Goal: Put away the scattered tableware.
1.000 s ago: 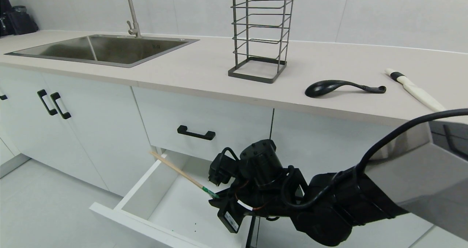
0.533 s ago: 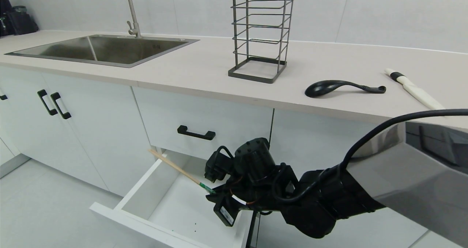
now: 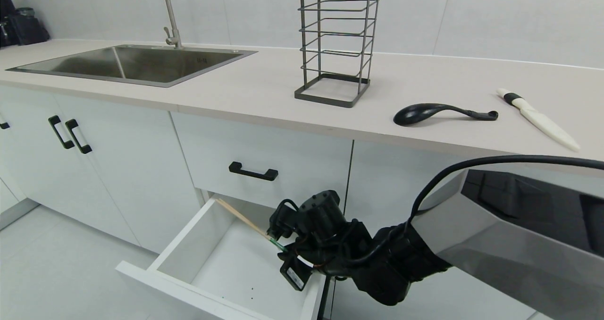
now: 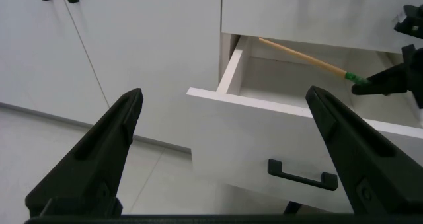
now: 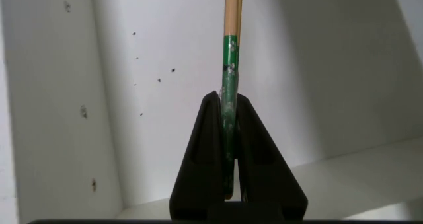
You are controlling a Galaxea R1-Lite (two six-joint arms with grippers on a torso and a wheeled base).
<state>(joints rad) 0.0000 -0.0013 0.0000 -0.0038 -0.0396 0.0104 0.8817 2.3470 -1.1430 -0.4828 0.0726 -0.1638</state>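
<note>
right tool (image 3: 279, 245) pinching thin wooden chopsticks (image 3: 244, 219) by their green ends over the smooth white drawer (image 3: 185, 248). left tool (image 4: 225, 95) spread wide. curvy black spoon (image 3: 419, 113) on the surface (image 3: 264, 88).

A: Head cam?
B: High up, facing forward and down over counter (image 3: 283, 88) and open drawer (image 3: 226, 263).
A: Wrists?
B: Left sits back, facing the drawer front. Right is close, inside it, looking along the chopsticks (image 5: 231, 26). All three share the drawer.

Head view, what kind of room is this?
Most likely a kitchen: a steel sink with a tap set in a countertop, a ladle lying on it, and an open drawer among white cabinets below.
</note>
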